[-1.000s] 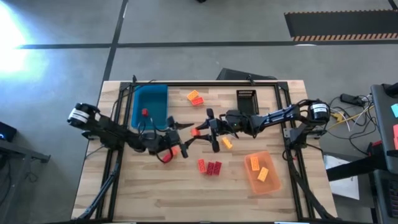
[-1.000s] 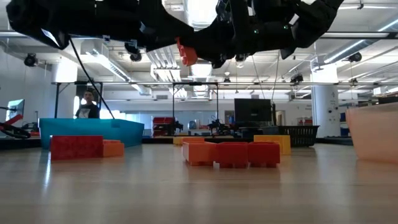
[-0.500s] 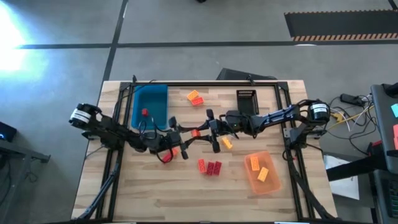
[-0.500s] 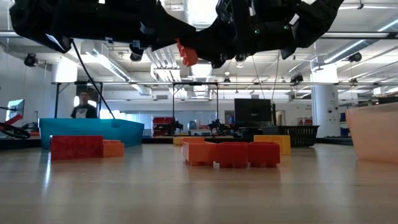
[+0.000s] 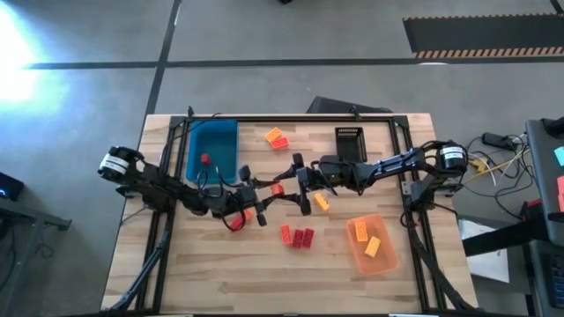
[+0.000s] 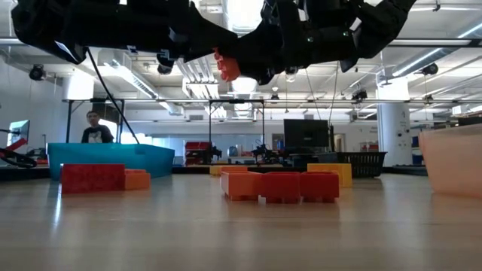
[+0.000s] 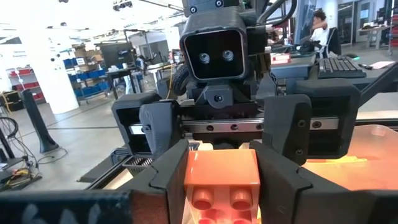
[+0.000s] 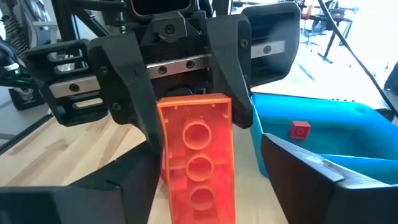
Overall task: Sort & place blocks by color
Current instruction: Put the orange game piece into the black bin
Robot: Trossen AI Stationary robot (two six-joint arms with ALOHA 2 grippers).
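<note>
High view: both arms meet nose to nose above the middle of the wooden table [image 5: 220,273], the left gripper [image 5: 264,190] and the right gripper [image 5: 294,183] converging on a single red block [image 5: 277,187] held off the surface. A blue tray [image 5: 214,148] near the left arm holds one small red brick [image 5: 205,159]; a translucent orange tray [image 5: 371,243] near the right arm holds two orange-yellow bricks [image 5: 362,232]. Loose red bricks [image 5: 298,237] lie on the wood between the trays, another pair [image 5: 277,137] sits toward the far edge, and a black tray [image 5: 349,143] stands beside it.

Low view: the red block [image 6: 226,66] hangs high among the dark arm links, well above a row of bricks [image 6: 282,186] resting on the tabletop. A person [image 6: 92,128] stands far behind the blue tray [image 6: 109,159].

Left wrist view: the left gripper's fingers [image 7: 278,174] are clenched on both sides of the block [image 7: 222,180], studs facing the camera.

Right wrist view: the right gripper's fingers [image 8: 314,183] stand spread, apparently clear of the block [image 8: 198,155], though contact is hard to judge from this angle.
</note>
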